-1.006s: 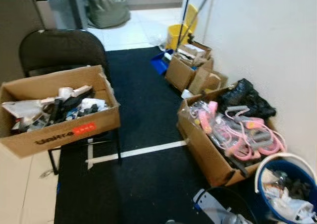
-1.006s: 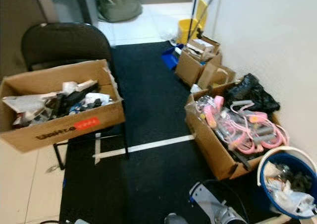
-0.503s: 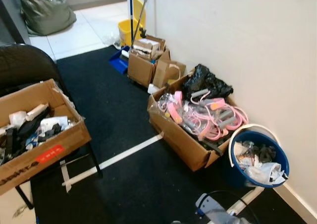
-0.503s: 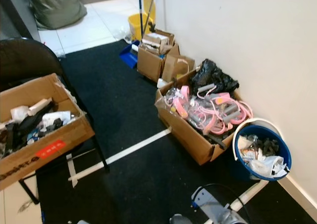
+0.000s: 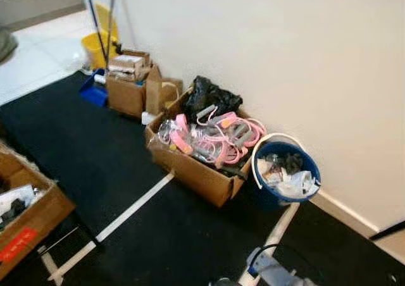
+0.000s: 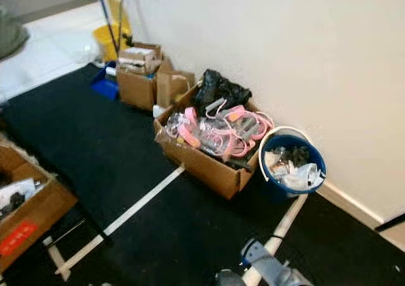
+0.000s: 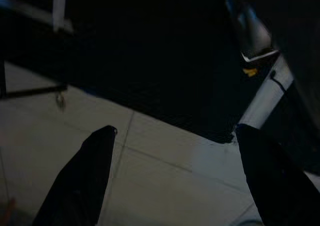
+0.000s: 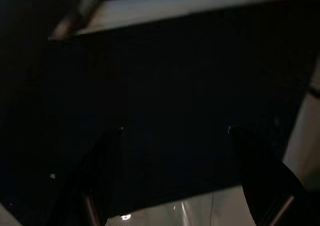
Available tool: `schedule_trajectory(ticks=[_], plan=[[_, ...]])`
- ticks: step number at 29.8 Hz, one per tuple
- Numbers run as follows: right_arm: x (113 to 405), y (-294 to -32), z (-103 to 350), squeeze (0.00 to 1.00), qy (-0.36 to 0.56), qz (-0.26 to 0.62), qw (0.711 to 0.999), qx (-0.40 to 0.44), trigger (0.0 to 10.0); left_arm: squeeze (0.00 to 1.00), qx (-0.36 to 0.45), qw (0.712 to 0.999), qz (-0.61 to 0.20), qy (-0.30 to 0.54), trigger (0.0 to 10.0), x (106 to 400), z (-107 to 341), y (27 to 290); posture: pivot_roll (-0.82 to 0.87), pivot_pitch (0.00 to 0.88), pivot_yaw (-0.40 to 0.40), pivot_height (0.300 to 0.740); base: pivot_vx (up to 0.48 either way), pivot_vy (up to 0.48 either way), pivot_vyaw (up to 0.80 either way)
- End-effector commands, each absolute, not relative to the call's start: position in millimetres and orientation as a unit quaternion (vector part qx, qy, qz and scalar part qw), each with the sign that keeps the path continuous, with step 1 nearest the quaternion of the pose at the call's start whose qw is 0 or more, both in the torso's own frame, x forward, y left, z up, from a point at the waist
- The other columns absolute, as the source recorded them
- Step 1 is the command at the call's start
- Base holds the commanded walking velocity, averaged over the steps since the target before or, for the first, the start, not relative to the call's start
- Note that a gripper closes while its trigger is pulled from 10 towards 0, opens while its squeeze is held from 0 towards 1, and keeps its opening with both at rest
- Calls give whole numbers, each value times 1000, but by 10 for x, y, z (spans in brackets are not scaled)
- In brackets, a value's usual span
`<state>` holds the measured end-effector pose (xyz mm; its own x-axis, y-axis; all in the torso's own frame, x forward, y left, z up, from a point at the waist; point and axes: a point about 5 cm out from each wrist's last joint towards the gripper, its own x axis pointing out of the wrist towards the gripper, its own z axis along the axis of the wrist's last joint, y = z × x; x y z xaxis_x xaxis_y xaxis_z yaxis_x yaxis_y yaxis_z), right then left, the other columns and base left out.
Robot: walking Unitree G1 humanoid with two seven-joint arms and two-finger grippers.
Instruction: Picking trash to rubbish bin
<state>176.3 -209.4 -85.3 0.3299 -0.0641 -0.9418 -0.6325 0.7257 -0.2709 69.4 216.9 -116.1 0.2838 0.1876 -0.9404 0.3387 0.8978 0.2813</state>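
Our left gripper [image 7: 175, 136] hangs low with its two black fingers [image 7: 80, 181] spread wide apart and nothing between them. Our right gripper [image 8: 175, 131] hangs in shade, its fingers [image 8: 100, 171] likewise parted and empty. A silver, blue-jointed part of our own body [image 5: 269, 272] shows at the bottom of the head views.

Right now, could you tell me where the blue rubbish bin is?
In the head views, the blue bin stands on the robot's right against the white wall, right beside the cardboard box of pink cords.
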Motion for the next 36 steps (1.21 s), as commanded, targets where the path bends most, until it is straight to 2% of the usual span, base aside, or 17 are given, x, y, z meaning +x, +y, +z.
schedule_trajectory(ticks=[1, 22, 36], plan=[[1697, -2048, -890, 0, 554, 198, 745, -314, 10000, 0, 224, 761, -55, 606, 10000, 612, -1172, 2185, 124, 126, -6, 740, 0, 0, -769], [1695, -2045, -891, 0, 555, 203, 742, -318, 10000, 0, 228, 762, -53, 604, 10000, 637, -1153, 2258, 125, 129, -7, 740, 0, 0, -768], [1684, -2052, -895, 0, 556, 205, 739, -322, 10000, 0, 228, 762, -54, 604, 10000, 644, -1161, 2217, 121, 134, -8, 740, 0, 0, -768]])
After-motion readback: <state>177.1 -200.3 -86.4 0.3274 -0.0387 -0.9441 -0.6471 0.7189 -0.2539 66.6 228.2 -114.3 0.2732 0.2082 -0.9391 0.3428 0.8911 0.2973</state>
